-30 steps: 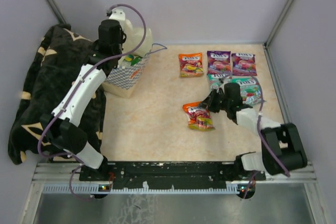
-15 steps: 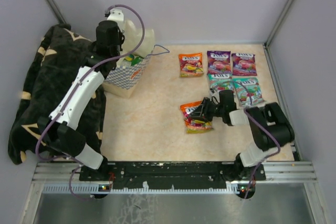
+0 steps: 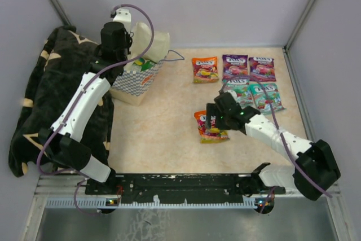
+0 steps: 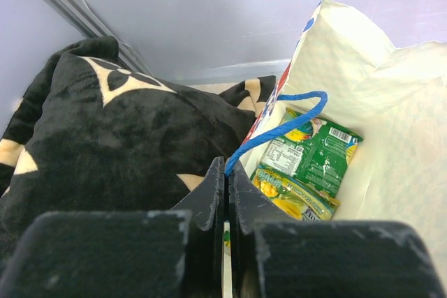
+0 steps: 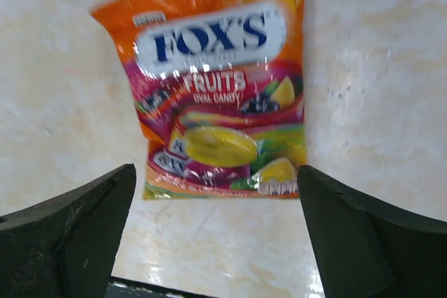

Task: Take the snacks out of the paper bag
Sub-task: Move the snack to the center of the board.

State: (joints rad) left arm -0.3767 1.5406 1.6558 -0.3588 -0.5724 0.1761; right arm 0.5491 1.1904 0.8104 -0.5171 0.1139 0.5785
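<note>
The paper bag (image 3: 137,80) stands open at the back left against the blanket. My left gripper (image 4: 227,165) is shut on its blue string handle (image 4: 279,127) at the bag's left rim (image 3: 125,60). Inside the bag lie a green packet (image 4: 318,155) and a yellow packet (image 4: 293,197). My right gripper (image 5: 216,169) hangs open just above an orange snack packet (image 5: 216,95), which lies flat on the table (image 3: 210,128). Nothing is between its fingers. More snacks lie in rows behind it: orange (image 3: 205,69), two purple ones (image 3: 234,66), and teal ones (image 3: 265,97).
A black blanket with cream motifs (image 3: 51,100) fills the left side, touching the bag. Walls close in the back and both sides. Bare beige tabletop (image 3: 163,122) lies between the bag and the packets.
My right gripper opened and let go of the orange packet, which now lies flat on the table. The left gripper kept its hold on the handle and barely shifted.
</note>
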